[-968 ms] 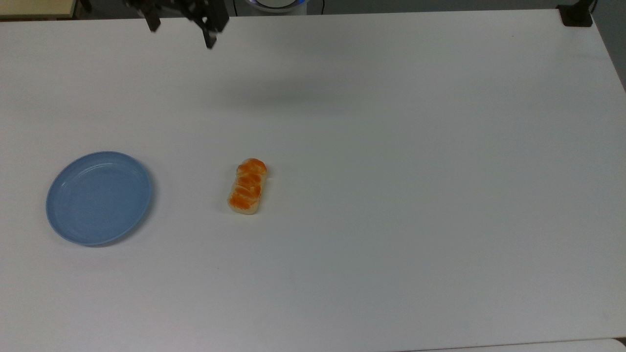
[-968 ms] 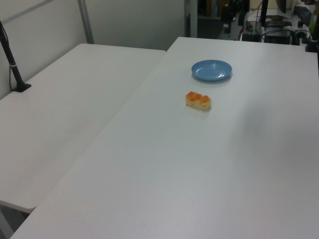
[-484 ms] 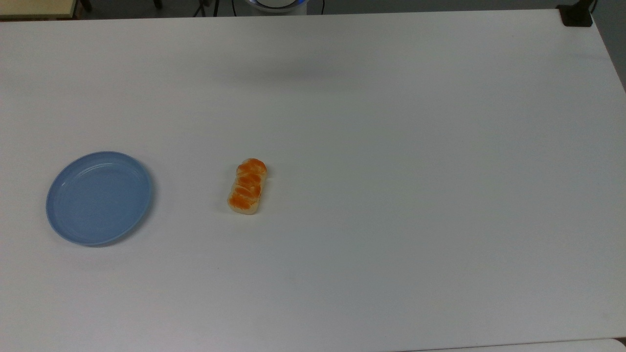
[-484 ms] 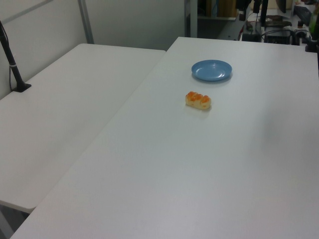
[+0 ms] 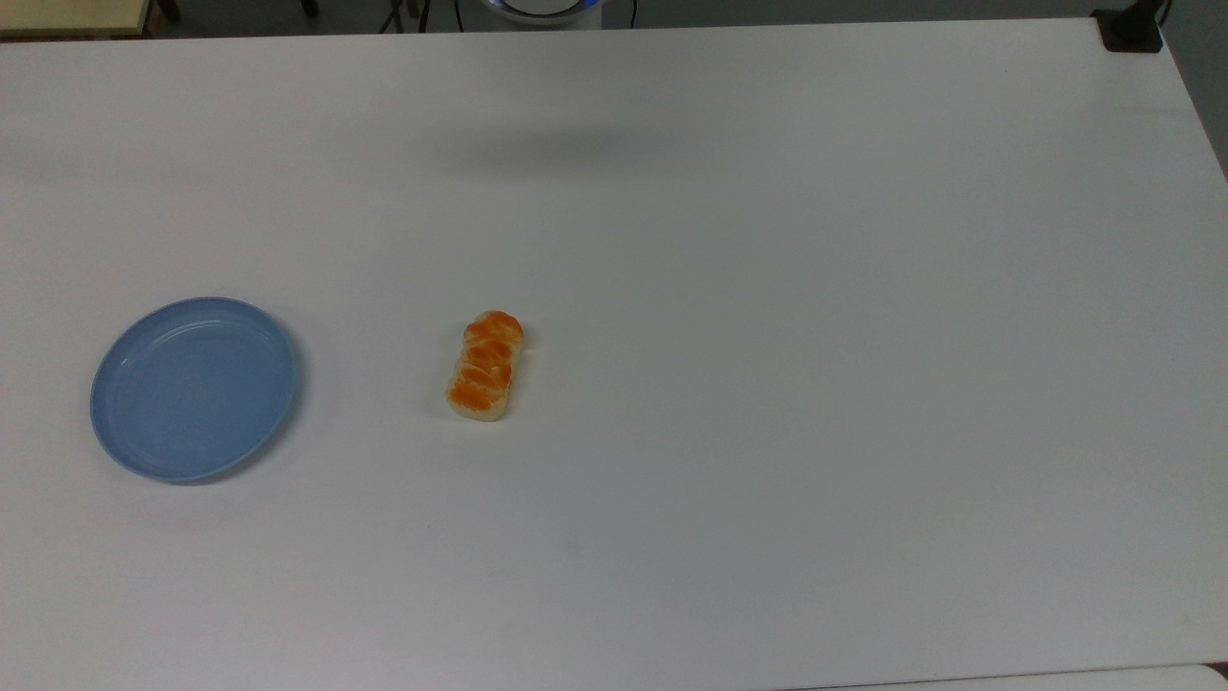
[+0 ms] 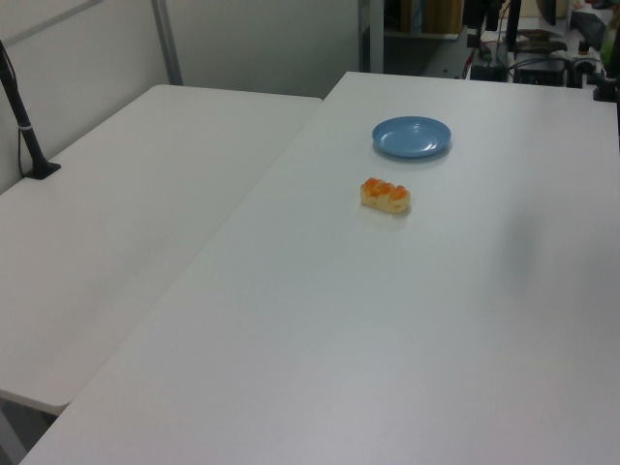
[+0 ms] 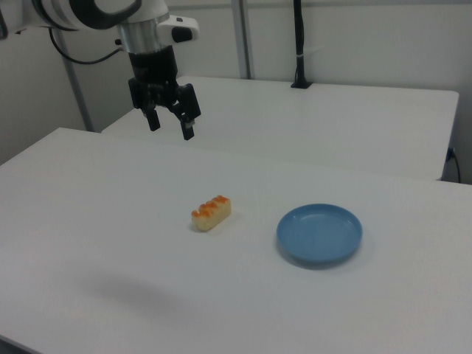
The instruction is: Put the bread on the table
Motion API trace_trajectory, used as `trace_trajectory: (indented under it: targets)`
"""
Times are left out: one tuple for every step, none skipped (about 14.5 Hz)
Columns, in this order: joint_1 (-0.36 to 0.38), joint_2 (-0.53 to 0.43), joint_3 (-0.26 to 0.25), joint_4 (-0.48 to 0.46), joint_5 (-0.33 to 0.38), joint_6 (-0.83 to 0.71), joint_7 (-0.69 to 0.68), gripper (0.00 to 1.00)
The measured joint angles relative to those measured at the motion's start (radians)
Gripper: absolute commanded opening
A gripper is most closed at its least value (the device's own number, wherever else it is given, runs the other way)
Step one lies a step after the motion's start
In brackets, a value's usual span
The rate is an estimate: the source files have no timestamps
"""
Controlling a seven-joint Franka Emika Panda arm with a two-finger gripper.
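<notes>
The bread (image 5: 485,366), an oblong roll with a glossy orange braided top, lies on the smooth white table (image 5: 767,336), apart from the round blue plate (image 5: 194,387) near one edge. The gripper (image 7: 170,122) hangs above, jaws wide, holding nothing.

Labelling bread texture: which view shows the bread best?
The top view: the bread lies unblocked on the table, its orange segmented top facing the camera. The left view and the right view show it smaller, from the side.
</notes>
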Motion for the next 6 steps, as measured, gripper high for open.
trace_trajectory:
  targets:
    - [0.0,0.003,0.0,-0.005,0.0,0.024,-0.013,1.0]
    - [0.0,0.006,-0.001,-0.008,0.0,0.04,-0.019,1.0]
    - [0.0,0.008,-0.001,-0.009,0.0,0.047,-0.019,1.0]
    - [0.0,0.009,-0.001,-0.009,0.0,0.048,-0.02,1.0]
    - [0.0,0.009,-0.001,-0.009,0.0,0.048,-0.021,1.0]
    - [0.0,0.009,-0.001,-0.009,0.0,0.048,-0.023,1.0]
